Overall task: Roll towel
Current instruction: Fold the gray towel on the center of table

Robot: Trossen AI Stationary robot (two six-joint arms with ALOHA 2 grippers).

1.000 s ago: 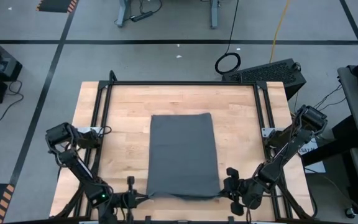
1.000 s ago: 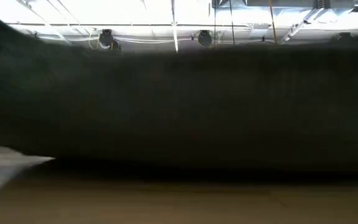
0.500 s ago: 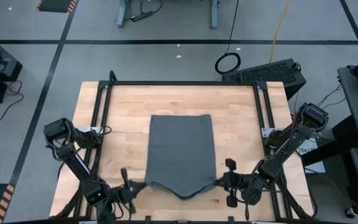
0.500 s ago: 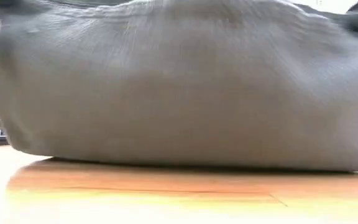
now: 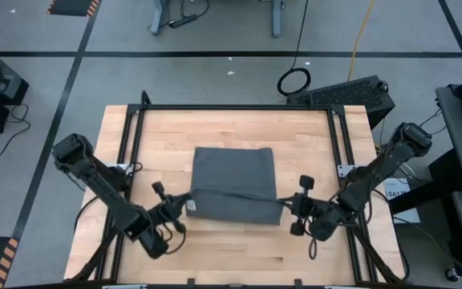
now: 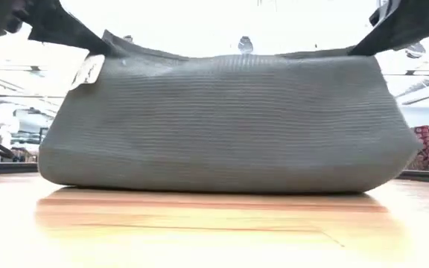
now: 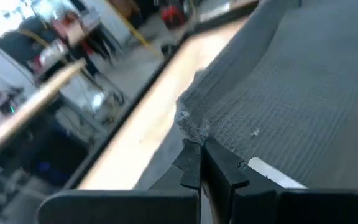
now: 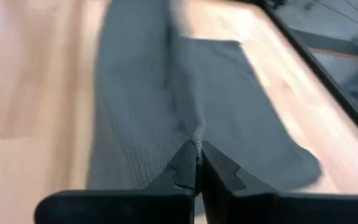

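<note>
While I hold both arms over the near half of the tabletop, I note:

Progress: first turn only. I judge the towel [image 5: 233, 184] folded over once, not yet rolled; its near edge is lifted and carried toward the far edge, draped over the part lying flat.
Towel position: middle of the tabletop [image 5: 303, 136], far edge flat on the wood, well apart from all four edges.
Left gripper [image 5: 184, 202]: jaws pinched shut on the towel's near left corner, beside the white tag [image 6: 87, 71].
Right gripper [image 5: 289, 207]: jaws pinched shut on the near right corner; cloth bunches at the fingertips in the right wrist view.
Low view: towel hangs as a bulging loop from both held corners, bottom resting on the wood.
Change from earlier: a second ago the towel lay full length, reaching almost to the near edge, with both grippers at that edge. Now it covers about two thirds of that length and both grippers sit farther in.
Left to do: I judge most of the rolling remains.
</note>
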